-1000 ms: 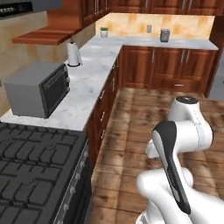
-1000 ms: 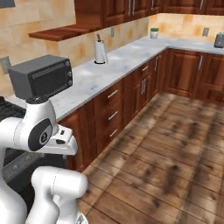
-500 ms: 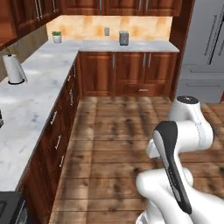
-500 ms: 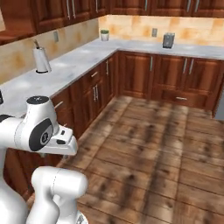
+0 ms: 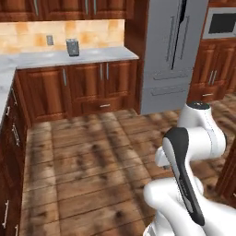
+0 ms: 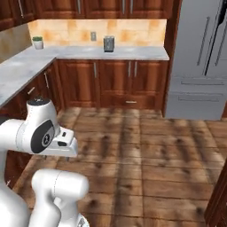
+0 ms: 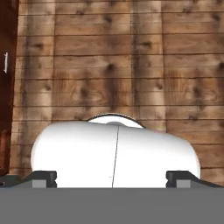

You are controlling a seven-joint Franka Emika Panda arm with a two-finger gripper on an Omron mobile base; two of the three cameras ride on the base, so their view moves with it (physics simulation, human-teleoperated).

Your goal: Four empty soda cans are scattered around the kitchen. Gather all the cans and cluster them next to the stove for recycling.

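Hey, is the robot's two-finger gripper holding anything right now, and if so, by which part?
Nothing is held. The gripper is open, its dark fingertips spread wide with no can between them, pointing down at the wood plank floor.

Canister point(image 6: 108, 44) on back counter point(image 6: 133, 53) near its middle; small pot point(image 6: 38, 42) at the counter's left corner; fridge point(image 6: 201, 57) right of counter.

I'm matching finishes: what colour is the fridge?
Plain silver-grey, with long vertical handles; the fridge shows best in the right base view.
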